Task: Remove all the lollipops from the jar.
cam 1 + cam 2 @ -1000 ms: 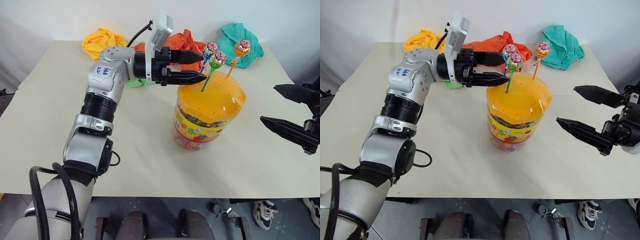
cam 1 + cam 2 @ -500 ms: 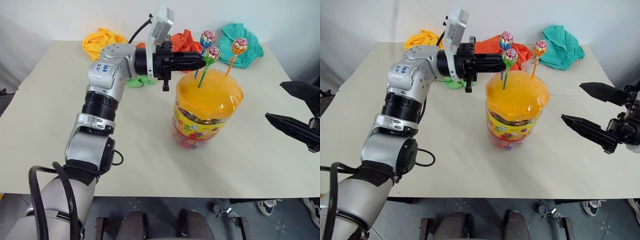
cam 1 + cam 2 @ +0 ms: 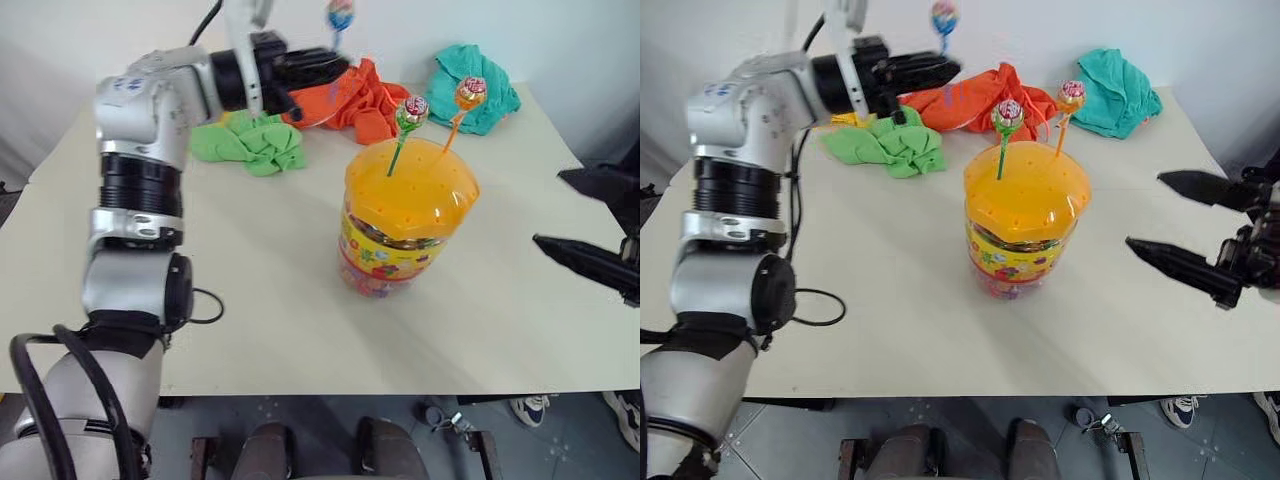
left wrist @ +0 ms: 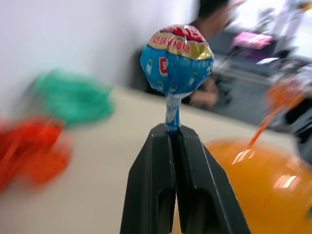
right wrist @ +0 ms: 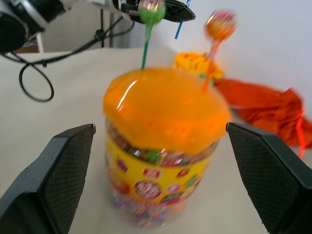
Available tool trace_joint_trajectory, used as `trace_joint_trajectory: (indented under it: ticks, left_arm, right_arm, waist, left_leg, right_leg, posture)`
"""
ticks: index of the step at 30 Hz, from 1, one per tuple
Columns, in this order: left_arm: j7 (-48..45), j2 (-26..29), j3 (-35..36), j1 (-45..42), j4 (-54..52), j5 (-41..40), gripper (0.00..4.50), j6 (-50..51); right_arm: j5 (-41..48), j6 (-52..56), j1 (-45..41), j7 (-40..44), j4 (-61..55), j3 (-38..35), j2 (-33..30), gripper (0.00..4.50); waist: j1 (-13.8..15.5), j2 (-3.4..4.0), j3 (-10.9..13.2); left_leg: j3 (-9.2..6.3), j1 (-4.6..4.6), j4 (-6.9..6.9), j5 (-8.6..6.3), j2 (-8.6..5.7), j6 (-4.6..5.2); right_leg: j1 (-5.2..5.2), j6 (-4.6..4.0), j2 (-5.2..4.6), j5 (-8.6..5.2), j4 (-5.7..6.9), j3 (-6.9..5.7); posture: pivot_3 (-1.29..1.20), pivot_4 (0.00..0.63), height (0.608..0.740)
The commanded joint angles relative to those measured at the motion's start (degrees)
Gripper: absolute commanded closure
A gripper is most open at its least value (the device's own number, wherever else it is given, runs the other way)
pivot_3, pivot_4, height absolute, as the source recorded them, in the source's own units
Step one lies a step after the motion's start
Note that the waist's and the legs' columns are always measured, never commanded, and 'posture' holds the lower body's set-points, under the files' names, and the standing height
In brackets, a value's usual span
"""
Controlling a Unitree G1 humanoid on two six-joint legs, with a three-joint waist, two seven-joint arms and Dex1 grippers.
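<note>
Item: blue lollipop [image 4: 176, 61], pinched by its stick in the closed left claw [image 3: 322, 66] up and left of the jar [image 3: 405, 225]; green lollipop [image 3: 411, 110] and orange lollipop [image 3: 470, 93] stand in its lid; right claw [image 3: 1195, 235] open beside; set down gently, well clear of jar.

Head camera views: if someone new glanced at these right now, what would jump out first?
Most likely the jar with its bright orange lid at the table's centre, the green-stick lollipop and orange-stick lollipop standing in its holes. Next, the left claw raised at the far left over the crumpled cloths, shut on the blue lollipop. The right claw waits open to the jar's right.
</note>
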Motion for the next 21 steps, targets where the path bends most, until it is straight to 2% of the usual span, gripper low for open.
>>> trace_joint_trajectory:
  ticks: [1, 5, 7, 11, 16, 19, 21]
  left_arm:
    - [1.6, 5.2, -1.8, 6.0, -9.4, 0.9, 4.45, 8.9]
    - [3.6, 11.4, -2.9, 17.7, -21.5, -1.1, 4.45, 22.8]
    - [4.3, 12.7, -3.0, 21.8, -26.2, -2.7, 4.45, 28.7]
    - [3.7, 16.9, -7.2, 28.6, -34.5, -5.1, 4.45, 36.0]
    - [6.1, 17.0, -9.5, 29.3, -31.7, -5.9, 4.45, 42.2]
    - [7.1, 16.9, -10.9, 27.8, -29.0, -5.7, 3.84, 43.2]
    - [7.1, 16.8, -11.4, 26.6, -28.5, -6.4, 3.28, 43.4]
  right_arm:
    - [-0.7, -0.3, 2.3, 4.0, -3.5, 0.7, -1.8, 0.0]
    - [-1.2, -0.7, 5.4, 5.5, -5.4, 3.1, -0.1, 0.0]
    - [-1.3, -1.0, 5.6, 5.0, -6.1, 4.5, 0.8, 0.0]
    - [-1.3, -1.1, 5.4, 3.9, -7.0, 7.1, 1.9, 0.0]
    - [-1.7, -1.6, 3.2, 2.4, -6.2, 9.1, 2.5, 0.0]
    - [-1.8, -1.7, 1.8, 1.7, -5.8, 9.8, 3.0, 0.0]
    - [-1.9, -1.7, 1.3, 1.5, -5.7, 10.0, 3.1, 0.0]
  waist:
    - [0.0, 0.0, 0.0]
    - [0.2, -0.04, 0.0]
    - [0.4, -0.1, 0.1]
    - [0.4, -0.15, 0.1]
    - [0.3, -0.15, 0.1]
    - [0.3, -0.15, 0.1]
    - [0.3, -0.15, 0.1]
  left_leg:
    - [0.0, 0.0, 0.0, 0.0, 0.0, 0.0]
    - [-0.02, -0.02, 0.02, 0.0, 0.0, 0.0]
    - [-0.08, -0.04, 0.07, 0.0, 0.01, 0.0]
    - [-0.12, -0.07, 0.26, 0.0, 0.02, 0.0]
    - [-0.11, -0.06, 0.36, -0.01, 0.02, 0.0]
    - [-0.09, -0.04, 0.36, -0.01, 0.02, 0.0]
    - [-0.09, -0.05, 0.37, -0.01, 0.02, 0.0]
  right_leg:
    - [0.0, 0.0, 0.0, 0.0, 0.0, 0.02]
    - [-0.01, 0.0, 0.0, 0.0, 0.03, 0.04]
    - [0.0, 0.0, -0.01, 0.0, 0.06, 0.03]
    - [0.01, -0.01, -0.02, 0.0, 0.18, 0.04]
    - [0.01, -0.02, -0.02, -0.01, 0.31, 0.09]
    - [0.0, -0.03, -0.02, -0.02, 0.35, 0.11]
    - [0.0, -0.04, -0.02, -0.02, 0.35, 0.1]
  posture:
    - [0.0, 0.15, 0.74]
    - [0.0, 0.15, 0.74]
    - [0.0, 0.15, 0.74]
    - [0.0, 0.15, 0.74]
    - [0.0, 0.15, 0.74]
    - [0.0, 0.15, 0.74]
    - [0.0, 0.15, 0.74]
